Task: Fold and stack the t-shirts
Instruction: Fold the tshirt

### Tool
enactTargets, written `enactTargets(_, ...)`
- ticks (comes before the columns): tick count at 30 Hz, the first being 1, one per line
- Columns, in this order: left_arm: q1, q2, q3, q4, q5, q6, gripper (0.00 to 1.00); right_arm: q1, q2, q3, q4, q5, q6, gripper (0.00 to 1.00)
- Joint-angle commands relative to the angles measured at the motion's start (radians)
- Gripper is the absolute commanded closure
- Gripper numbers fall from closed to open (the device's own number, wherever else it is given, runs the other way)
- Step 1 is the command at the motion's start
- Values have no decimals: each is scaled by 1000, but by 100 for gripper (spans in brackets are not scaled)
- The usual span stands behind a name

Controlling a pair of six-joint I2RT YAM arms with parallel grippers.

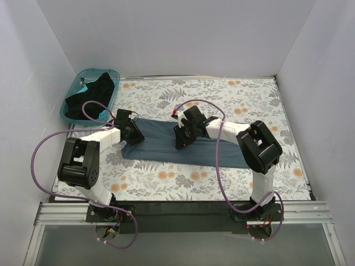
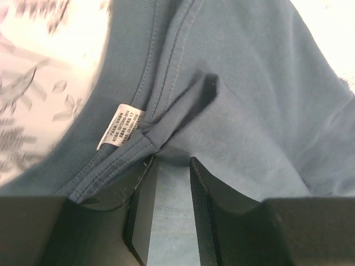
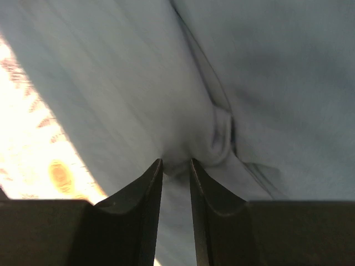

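The flower-patterned table has the slate blue-grey t-shirt lying folded lengthwise into a long band across its middle. Beyond that shirt's left end, at the far corner, sits the teal basket with the black t-shirt heaped inside. The left gripper is down on the blue-grey shirt's left end, at the collar, its fingers drawn close with a fold of cloth caught between them. The right gripper stands at the shirt's middle, fingers almost together, pinching a small bunch of fabric. The white neck label lies just beside the left fingers.
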Motion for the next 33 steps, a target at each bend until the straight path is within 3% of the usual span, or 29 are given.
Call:
enactTargets(1, 5, 88, 14, -18, -112, 1, 69, -37, 19, -38, 19, 60, 47, 72)
enactTargets(6, 6, 160, 82, -25, -137, 39, 66, -75, -58, -98, 15, 108, 32, 72)
enactTargets(14, -18, 147, 276, -83, -175, 117, 38, -79, -242, -153, -148, 299, -25, 69)
enactTargets(17, -61, 119, 321, -174, -239, 81, 34, -77, -271, -178, -277, 355, -24, 69)
enactTargets(21, -133, 96, 352, -240, -259, 10, 32, -77, -309, -244, -341, 437, -1, 68)
enactTargets(26, -185, 144, 321, -220, -229, -48, 32, -77, -326, -299, -366, 434, 19, 68)
enactTargets(33, -210, 294, 361, -213, -219, -68, 43, -59, -316, -351, -409, 329, 18, 67)
